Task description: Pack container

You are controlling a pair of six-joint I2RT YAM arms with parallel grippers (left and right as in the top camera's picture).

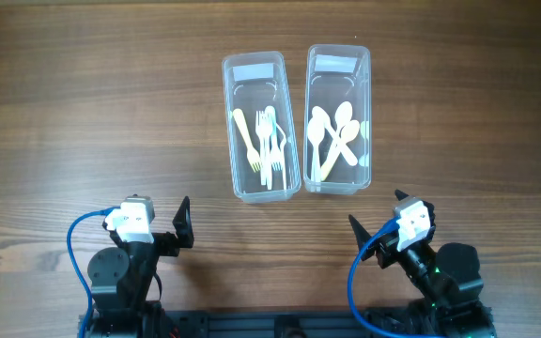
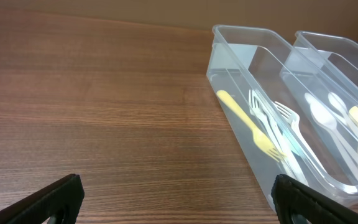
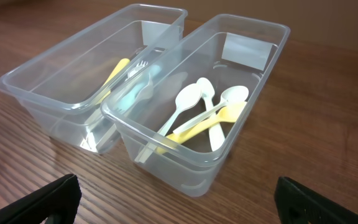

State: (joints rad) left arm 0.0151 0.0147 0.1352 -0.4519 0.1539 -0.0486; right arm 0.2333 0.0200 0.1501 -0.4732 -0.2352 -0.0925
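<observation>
With left gripper (image 2: pixel 179 202) and right gripper (image 3: pixel 179 199) both spread wide and empty at the near edge, judge the left container (image 1: pixel 269 198), holding forks (image 1: pixel 267 145), and right container (image 1: pixel 336 191), holding spoons (image 1: pixel 334 141), side by side at the centre of the table (image 1: pixel 83 113), as light, thin-walled and slick: pinch a near rim.
</observation>
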